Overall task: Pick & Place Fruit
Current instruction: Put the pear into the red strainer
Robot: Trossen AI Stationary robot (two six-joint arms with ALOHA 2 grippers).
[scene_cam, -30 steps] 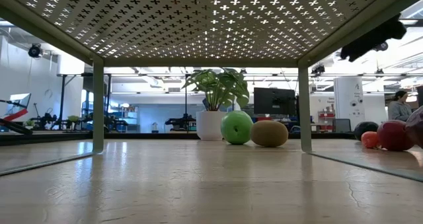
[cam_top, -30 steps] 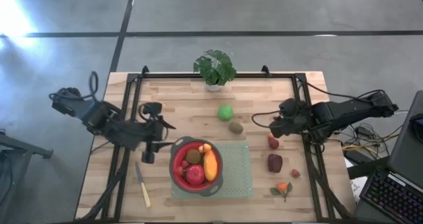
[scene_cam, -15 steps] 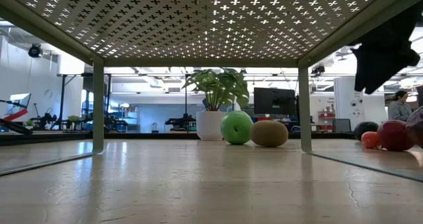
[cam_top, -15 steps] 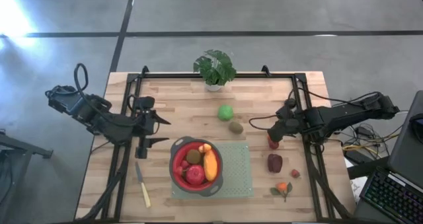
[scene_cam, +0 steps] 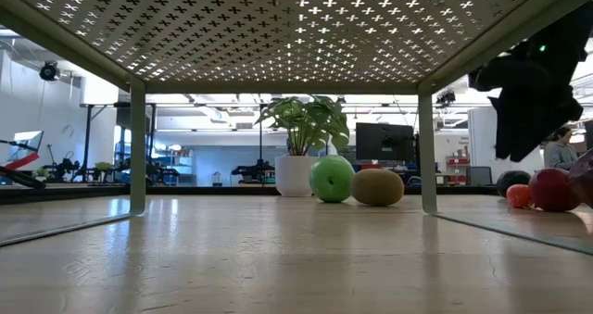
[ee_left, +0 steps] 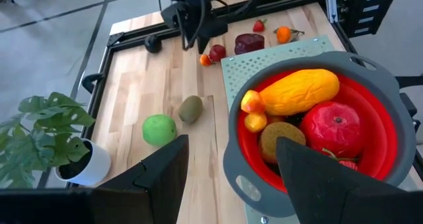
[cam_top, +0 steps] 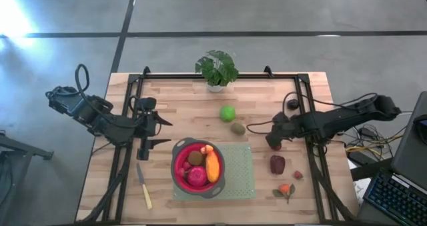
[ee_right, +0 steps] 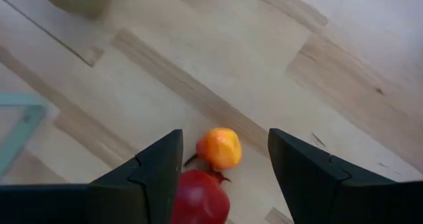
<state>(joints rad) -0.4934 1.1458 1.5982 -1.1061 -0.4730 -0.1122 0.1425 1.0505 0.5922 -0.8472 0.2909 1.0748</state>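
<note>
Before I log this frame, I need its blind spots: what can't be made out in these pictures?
- Small red fruit and orange fruit: hidden under the right gripper in the high view.
- Red bowl: absent from the low view; its lower fruit are covered by the orange elongated piece and red apple.
- Right-edge fruit, low view: partly cut off.
- Knife: only the high view shows it.
</note>
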